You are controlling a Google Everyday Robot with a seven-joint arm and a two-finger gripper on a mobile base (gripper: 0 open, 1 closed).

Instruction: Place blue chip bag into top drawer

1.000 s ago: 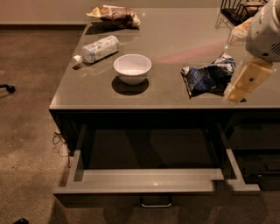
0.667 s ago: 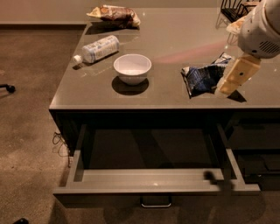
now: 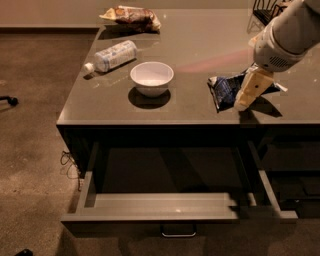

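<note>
The blue chip bag (image 3: 224, 91) lies crumpled on the desk top near its front right edge. My gripper (image 3: 244, 102) hangs from the arm that comes in from the upper right. It points down and sits over the middle of the bag, well above it. The right end of the bag shows past the gripper. The top drawer (image 3: 165, 209) is pulled out below the desk front. It is wide, shallow and grey, with nothing in it that I can see, and has a small silver handle (image 3: 178, 233) at front centre.
A white bowl (image 3: 151, 77) stands left of the bag. A plastic bottle (image 3: 114, 55) lies behind it. A brown-red snack bag (image 3: 132, 16) lies at the back. A black wire rack (image 3: 264, 10) is at the back right. Dark drawer fronts (image 3: 292, 155) are at the lower right.
My gripper has moved left, from the right end of the blue chip bag to over its middle. The bag and the drawer have not moved.
</note>
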